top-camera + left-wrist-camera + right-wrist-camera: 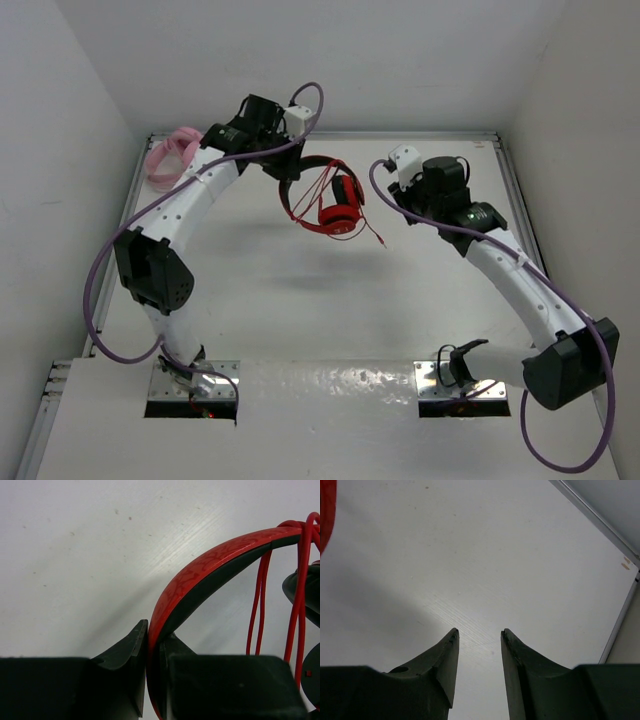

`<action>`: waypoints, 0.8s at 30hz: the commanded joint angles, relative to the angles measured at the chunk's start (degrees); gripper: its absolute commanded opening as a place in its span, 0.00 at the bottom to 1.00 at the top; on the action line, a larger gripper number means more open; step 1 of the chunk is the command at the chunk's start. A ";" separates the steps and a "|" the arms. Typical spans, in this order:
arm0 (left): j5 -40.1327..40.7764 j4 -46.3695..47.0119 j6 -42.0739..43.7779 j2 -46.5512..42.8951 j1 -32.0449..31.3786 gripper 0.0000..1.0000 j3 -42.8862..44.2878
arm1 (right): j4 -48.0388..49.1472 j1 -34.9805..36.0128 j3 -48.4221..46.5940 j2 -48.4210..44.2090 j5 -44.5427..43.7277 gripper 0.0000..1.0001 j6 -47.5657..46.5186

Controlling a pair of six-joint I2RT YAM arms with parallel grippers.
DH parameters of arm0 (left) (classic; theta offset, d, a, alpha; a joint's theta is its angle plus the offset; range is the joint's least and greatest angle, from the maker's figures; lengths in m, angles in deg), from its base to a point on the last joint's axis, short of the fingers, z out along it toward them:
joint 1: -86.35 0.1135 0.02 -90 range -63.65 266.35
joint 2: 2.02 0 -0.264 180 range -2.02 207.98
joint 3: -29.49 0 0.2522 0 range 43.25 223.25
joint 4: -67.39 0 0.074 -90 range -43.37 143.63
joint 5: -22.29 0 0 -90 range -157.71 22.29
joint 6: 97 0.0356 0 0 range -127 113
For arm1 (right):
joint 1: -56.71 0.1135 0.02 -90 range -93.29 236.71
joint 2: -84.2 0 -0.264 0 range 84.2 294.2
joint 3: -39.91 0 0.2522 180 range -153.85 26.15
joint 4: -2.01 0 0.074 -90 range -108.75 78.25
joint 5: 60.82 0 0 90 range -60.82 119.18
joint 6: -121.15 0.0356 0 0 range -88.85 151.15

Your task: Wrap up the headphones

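The red headphones hang in the air above the table's far middle, earcups low, with the thin red cable looped around them and its end trailing to the right. My left gripper is shut on the black-and-red headband, which runs up between its fingers in the left wrist view. Red cable strands hang over the band at the right. My right gripper is open and empty just right of the headphones; its view shows bare table and a sliver of red at the left edge.
A pink coiled bundle lies at the far left corner beside my left arm. The white table has a raised metal rim along its sides, seen also in the right wrist view.
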 commanded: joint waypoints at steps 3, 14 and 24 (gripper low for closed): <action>3.67 7.14 -1.60 -2.10 4.56 0.00 -2.99 | 2.93 -0.69 1.90 -2.25 -5.61 0.38 2.03; 4.91 13.38 -2.74 -3.86 12.74 0.00 -13.37 | 4.95 -0.86 7.43 -4.80 -5.70 0.38 5.10; 2.55 16.46 -2.12 -3.77 12.74 0.00 -19.17 | 5.04 -0.95 8.76 -6.03 -5.97 0.38 6.42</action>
